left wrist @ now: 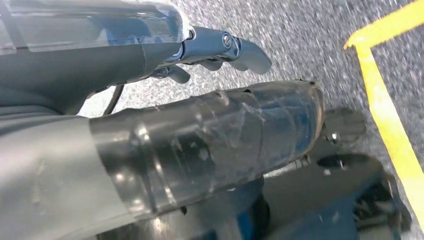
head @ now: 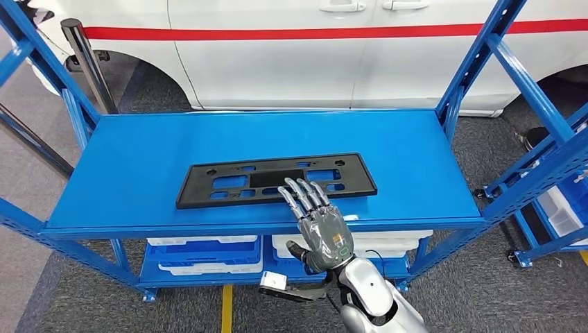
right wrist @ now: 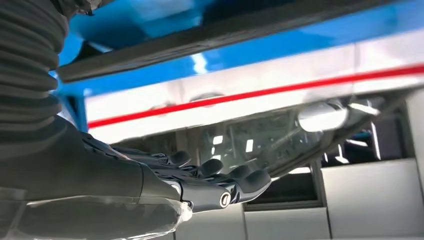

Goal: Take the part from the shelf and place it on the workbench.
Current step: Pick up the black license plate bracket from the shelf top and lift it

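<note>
Your right hand (head: pixel 320 220) is flat and open, fingers straight and slightly apart, holding nothing. It hovers at the front edge of the blue shelf (head: pixel 139 159), fingertips over the near long edge of the part (head: pixel 276 180), though you cannot tell from above whether they touch it.

The part lies flat toward the front middle of the shelf deck, its long side along the front edge. It is a thin, black, matte rectangular plate, probably plastic, pierced with cut-outs and small holes. The deck is smooth painted metal.

That is your risk: a low, flat plate on a slick surface offers no lip, so pressing fingers may just push it toward the back edge. Gripped at one edge, it may sag or swing.

The left hand (left wrist: pixel 215 50) hangs over speckled floor, fingers open and nearly straight, apparently empty.
</note>
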You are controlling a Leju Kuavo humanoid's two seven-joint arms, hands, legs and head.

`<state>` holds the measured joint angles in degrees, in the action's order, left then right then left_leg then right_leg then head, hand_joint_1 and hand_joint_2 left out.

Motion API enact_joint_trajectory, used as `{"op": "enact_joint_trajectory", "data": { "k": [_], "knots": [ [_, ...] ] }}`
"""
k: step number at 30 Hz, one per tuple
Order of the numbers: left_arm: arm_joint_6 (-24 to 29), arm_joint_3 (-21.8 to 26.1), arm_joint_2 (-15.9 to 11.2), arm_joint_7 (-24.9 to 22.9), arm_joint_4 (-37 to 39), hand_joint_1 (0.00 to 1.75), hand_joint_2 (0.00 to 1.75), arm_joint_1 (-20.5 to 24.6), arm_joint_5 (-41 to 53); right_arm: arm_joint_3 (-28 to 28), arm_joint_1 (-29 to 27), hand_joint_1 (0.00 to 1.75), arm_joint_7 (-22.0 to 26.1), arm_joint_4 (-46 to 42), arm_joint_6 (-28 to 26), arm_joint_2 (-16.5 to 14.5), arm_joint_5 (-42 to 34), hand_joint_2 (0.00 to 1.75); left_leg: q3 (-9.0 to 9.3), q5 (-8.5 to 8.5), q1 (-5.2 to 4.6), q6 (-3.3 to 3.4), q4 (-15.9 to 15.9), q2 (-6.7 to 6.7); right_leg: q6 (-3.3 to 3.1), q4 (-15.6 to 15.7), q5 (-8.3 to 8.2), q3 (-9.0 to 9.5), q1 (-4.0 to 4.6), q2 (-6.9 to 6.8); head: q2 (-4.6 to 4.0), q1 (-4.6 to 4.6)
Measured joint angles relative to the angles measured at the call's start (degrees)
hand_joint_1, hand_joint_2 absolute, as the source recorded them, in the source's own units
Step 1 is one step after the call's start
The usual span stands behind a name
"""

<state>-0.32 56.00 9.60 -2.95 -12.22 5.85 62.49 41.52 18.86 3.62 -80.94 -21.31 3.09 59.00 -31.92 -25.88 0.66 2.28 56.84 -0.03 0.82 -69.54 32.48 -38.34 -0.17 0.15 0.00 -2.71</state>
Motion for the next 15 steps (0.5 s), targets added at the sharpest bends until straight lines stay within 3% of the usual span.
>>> {"op": "enact_joint_trajectory", "data": {
  "k": [1, 2, 3, 5, 7, 11, 13, 15],
  "knots": [
    [-0.07, 0.01, 0.00, -0.01, 0.00, 0.00, 0.00, 0.01, 0.02, 0.01, 0.42, 0.00, -0.30, 0.64, 0.36, 0.29, 0.18, 1.75, -0.07, 0.00, -0.01, 0.01, 0.06, 0.01, 0.20, -3.33, 1.16, -1.59, -0.18, 0.00, 0.00, -0.01],
    [-0.11, 0.01, 0.00, -0.03, 0.00, 0.00, 0.00, 0.00, 0.02, 0.00, 0.80, 0.00, -0.54, 1.25, 0.70, 0.56, 0.32, 1.75, -0.11, -0.01, -0.01, 0.01, 0.13, 0.00, 0.38, -5.05, 1.28, -2.43, -0.37, -0.01, 0.00, -0.01],
    [-0.13, 0.02, 0.01, -0.04, 0.00, 0.00, 0.00, -0.01, 0.03, -0.01, 1.32, 0.00, -0.74, 1.84, 0.99, 0.83, 0.41, 1.75, -0.11, -0.05, 0.02, -0.04, 0.26, -0.01, 0.51, -4.29, 0.12, -2.08, -0.56, -0.03, 0.00, -0.01],
    [-0.14, 0.02, 0.08, -0.07, 0.00, 0.00, 0.00, 0.00, 0.05, -0.05, 2.76, 0.00, -0.99, 2.80, 1.59, 1.22, 0.39, 1.75, -0.13, -0.27, 0.06, -0.28, 0.62, -0.03, 0.61, 2.52, -3.74, 1.12, -0.92, -0.09, 0.00, -0.01],
    [-0.14, 0.02, 0.15, -0.07, 0.00, 0.00, 0.00, 0.13, 0.08, -0.19, 4.40, 0.00, -1.18, 3.55, 2.19, 1.53, 0.31, 1.75, -0.40, -0.54, -0.12, -0.77, 1.14, -0.07, 0.40, 8.74, -5.81, 3.98, -0.83, -0.07, 0.00, 0.02],
    [-0.14, 0.01, 0.15, -0.07, 0.00, 0.00, 0.00, 0.27, 0.11, -0.86, 6.73, 0.00, -1.36, 5.07, 3.13, 2.06, 0.28, 1.75, -0.76, -0.66, -0.16, -2.01, 1.42, -0.14, -0.84, 10.29, -6.15, 4.40, -0.62, 0.05, 0.00, 0.08],
    [-0.14, 0.01, 0.16, -0.07, 0.00, 0.00, 0.00, 0.30, 0.11, -1.25, 7.78, 0.00, -1.37, 5.68, 3.53, 2.17, 0.28, 1.75, -2.00, -2.63, -0.01, -2.53, 4.23, -0.13, -1.65, 10.65, -6.42, 4.47, -0.79, -0.02, 0.00, 0.10],
    [-0.14, 0.00, 0.18, -0.07, 0.00, 0.00, 0.00, 0.29, 0.11, -1.53, 8.63, 0.00, -1.38, 6.34, 3.89, 2.22, 0.30, 1.75, -5.35, -6.37, 0.08, -2.84, 11.49, -0.12, -2.08, 10.73, -6.49, 4.39, -0.70, -0.11, 0.00, 0.13]
  ]
}}
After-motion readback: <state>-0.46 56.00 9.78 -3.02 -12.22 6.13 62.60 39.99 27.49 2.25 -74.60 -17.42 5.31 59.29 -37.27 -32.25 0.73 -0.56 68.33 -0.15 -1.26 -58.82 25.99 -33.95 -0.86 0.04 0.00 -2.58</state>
